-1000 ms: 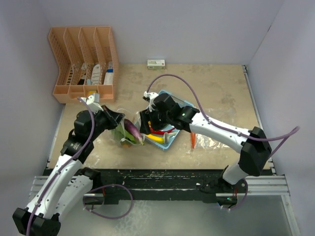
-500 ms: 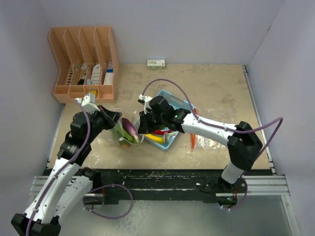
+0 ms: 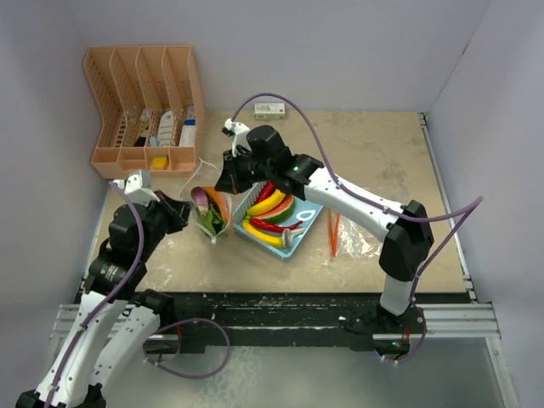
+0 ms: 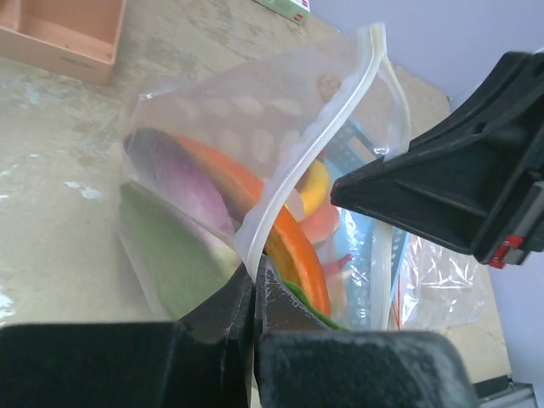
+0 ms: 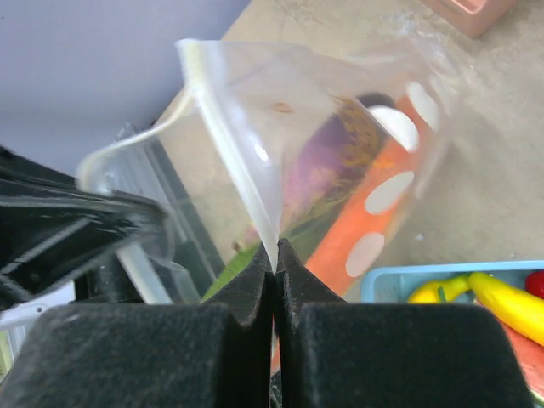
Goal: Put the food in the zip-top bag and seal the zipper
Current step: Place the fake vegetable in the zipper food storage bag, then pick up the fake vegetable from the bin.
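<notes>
The clear zip-top bag [image 3: 206,212] hangs between my two grippers, left of the light-blue basket [image 3: 295,246]. It holds a purple piece [image 5: 331,161], an orange piece [image 4: 293,246] and a green piece [image 4: 166,255]. My left gripper [image 3: 180,208] is shut on the bag's near rim [image 4: 253,255]. My right gripper [image 3: 223,183] is shut on the opposite rim [image 5: 274,242], so the mouth stands open upward. More food lies in the basket: yellow bananas [image 3: 265,206], two red chillies [image 3: 274,225] and a watermelon slice.
An orange file organizer [image 3: 144,110] stands at the back left. A small box [image 3: 269,110] sits against the back wall. A crumpled clear plastic sheet [image 3: 361,240] and a thin orange item [image 3: 334,234] lie right of the basket.
My right gripper shut on the bag's rim and moved back and left, pulling the bag upright and uncovering the basket. The left gripper kept its grip and shifted slightly left.
</notes>
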`<state>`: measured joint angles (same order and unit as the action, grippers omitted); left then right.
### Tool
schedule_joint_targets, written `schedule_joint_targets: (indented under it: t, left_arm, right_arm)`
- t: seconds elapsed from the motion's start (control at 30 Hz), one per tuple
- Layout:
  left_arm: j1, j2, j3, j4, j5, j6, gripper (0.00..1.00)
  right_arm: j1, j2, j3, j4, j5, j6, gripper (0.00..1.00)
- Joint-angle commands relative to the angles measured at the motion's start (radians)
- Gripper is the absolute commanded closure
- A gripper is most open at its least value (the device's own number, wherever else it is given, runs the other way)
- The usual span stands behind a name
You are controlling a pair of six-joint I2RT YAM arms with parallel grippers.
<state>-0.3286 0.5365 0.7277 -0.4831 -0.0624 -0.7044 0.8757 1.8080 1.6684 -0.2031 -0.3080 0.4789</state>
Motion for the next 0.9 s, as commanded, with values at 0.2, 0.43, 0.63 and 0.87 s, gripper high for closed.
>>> schedule_joint_targets:
  t: [0.2, 0.43, 0.63, 0.87]
  left_arm:
    - [-0.002, 0.024, 0.039, 0.033, -0.069, 0.056, 1.0]
    - [-0.003, 0.039, -0.021, 0.105, -0.042, 0.029, 1.0]
    - [-0.003, 0.016, 0.019, 0.078, -0.055, 0.063, 1.0]
    - [-0.003, -0.002, 0.022, 0.066, -0.057, 0.072, 1.0]
  right_arm:
    - [-0.015, -0.164, -0.131, -0.122, 0.15, -0.085, 0.53]
    - [-0.029, -0.277, -0.274, -0.308, 0.288, -0.028, 0.48]
    - [-0.068, -0.202, -0.362, -0.34, 0.343, 0.035, 0.48]
    - [-0.092, -0.1, -0.368, -0.321, 0.343, 0.048, 0.5]
